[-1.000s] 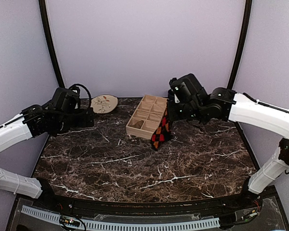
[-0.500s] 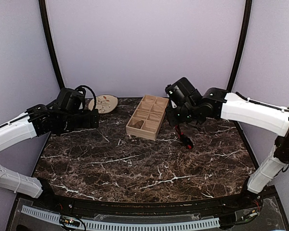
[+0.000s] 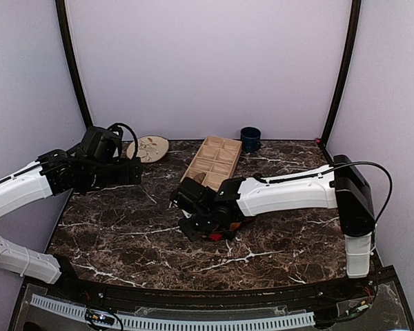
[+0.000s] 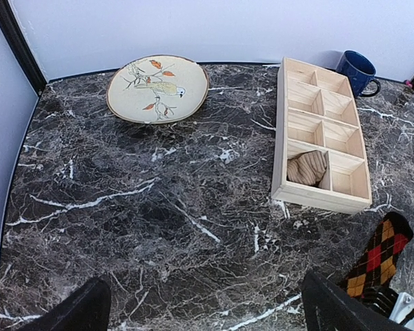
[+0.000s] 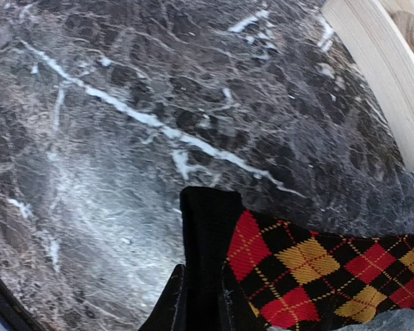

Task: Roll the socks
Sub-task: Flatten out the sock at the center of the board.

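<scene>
My right gripper (image 5: 201,307) is shut on the black cuff of the argyle sock (image 5: 310,269), which spreads to the right over the marble with its red and orange diamonds showing. From above, the right gripper (image 3: 205,224) sits low at the table's middle and only a bit of the argyle sock (image 3: 219,236) peeks out under it. The tan sock (image 4: 307,167) lies bunched in a near compartment of the wooden tray (image 4: 284,131). At the left, my left gripper (image 3: 134,169) hangs open above the table, holding nothing. The left wrist view catches the argyle sock (image 4: 381,256) at its lower right.
A wooden compartment tray (image 3: 224,146) stands at the back centre. A dark blue mug (image 3: 250,138) is behind it to the right, and a bird-painted plate (image 3: 150,147) lies at the back left. The tray's edge (image 5: 383,83) is close to the held sock.
The right arm swung from beside the tray forward and left to the table's middle, bringing the argyle sock down with it. The mug came into view. The left arm barely moved.
</scene>
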You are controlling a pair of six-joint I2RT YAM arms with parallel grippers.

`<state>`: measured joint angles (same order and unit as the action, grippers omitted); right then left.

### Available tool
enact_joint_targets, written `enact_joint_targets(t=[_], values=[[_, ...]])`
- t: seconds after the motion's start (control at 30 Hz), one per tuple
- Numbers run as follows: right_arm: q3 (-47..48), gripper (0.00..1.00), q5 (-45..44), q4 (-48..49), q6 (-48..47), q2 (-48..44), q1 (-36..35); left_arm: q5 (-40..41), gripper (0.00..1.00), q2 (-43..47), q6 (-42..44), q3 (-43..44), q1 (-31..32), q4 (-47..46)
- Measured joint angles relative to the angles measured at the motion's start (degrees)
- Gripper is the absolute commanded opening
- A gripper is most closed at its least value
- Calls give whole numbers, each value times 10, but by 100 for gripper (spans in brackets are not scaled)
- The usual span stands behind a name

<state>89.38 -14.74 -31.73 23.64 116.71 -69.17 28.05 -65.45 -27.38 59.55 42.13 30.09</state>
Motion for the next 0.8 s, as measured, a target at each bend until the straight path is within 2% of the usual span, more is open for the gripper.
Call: enact_joint_targets(t=[0.27, 0.53, 0.8], values=[[17, 14, 58, 44, 23, 0, 3, -5, 99, 0, 0, 0, 0, 0], [-85, 16, 76, 71, 52, -38, 43, -17, 99, -15, 0, 0, 3, -8], [-149, 18, 85, 96, 68, -84, 84, -18, 99, -57, 4, 0, 37, -18]])
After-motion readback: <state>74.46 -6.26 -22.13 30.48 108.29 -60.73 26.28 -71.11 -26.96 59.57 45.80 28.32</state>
